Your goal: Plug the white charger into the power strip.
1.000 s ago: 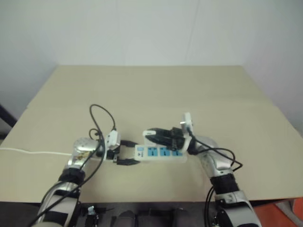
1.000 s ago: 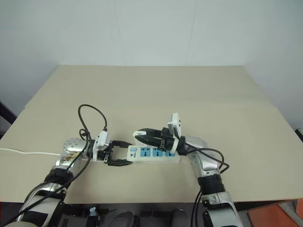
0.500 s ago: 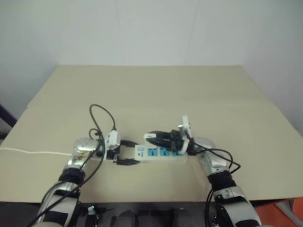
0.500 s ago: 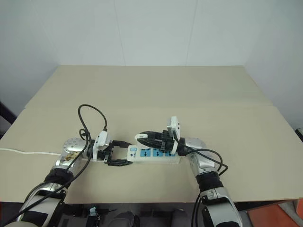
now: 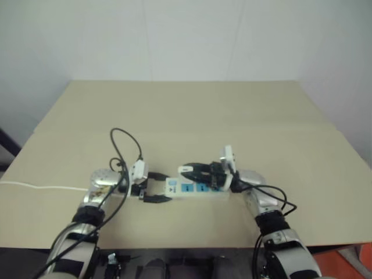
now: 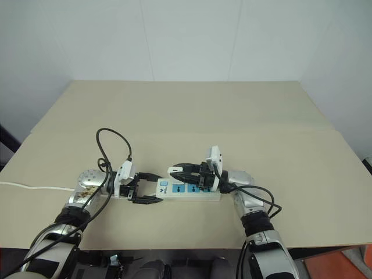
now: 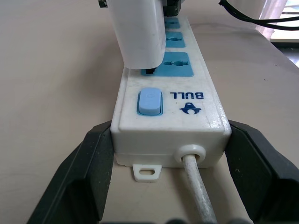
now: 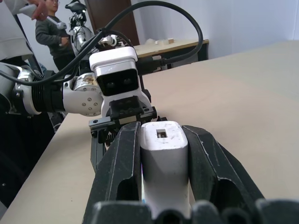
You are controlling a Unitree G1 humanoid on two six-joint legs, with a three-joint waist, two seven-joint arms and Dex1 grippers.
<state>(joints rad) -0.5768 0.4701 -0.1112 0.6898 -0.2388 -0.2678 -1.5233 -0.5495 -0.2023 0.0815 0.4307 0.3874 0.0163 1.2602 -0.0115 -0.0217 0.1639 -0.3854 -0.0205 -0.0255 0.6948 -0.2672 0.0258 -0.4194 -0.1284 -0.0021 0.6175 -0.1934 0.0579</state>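
The power strip (image 5: 200, 189) lies flat on the table in front of me, its blue switch (image 7: 150, 101) at the left end. My left gripper (image 5: 158, 186) is shut on that switch end, with a black finger (image 7: 88, 172) on each side. My right gripper (image 8: 162, 130) is shut on the white charger (image 8: 164, 154) and holds it over the strip from the right. The charger (image 7: 140, 32) stands upright, and its lower end meets the blue socket panel (image 7: 175, 65) nearest the switch. Its prongs are hidden.
The strip's thin white cord (image 5: 35, 187) trails off to the left across the tan table (image 5: 186, 110). Black cables (image 5: 125, 145) loop above my left wrist. A person (image 8: 51, 32) stands well beyond the table's left side.
My right gripper has come down with the charger, from above the strip to its first socket. The left gripper and the strip have stayed still.
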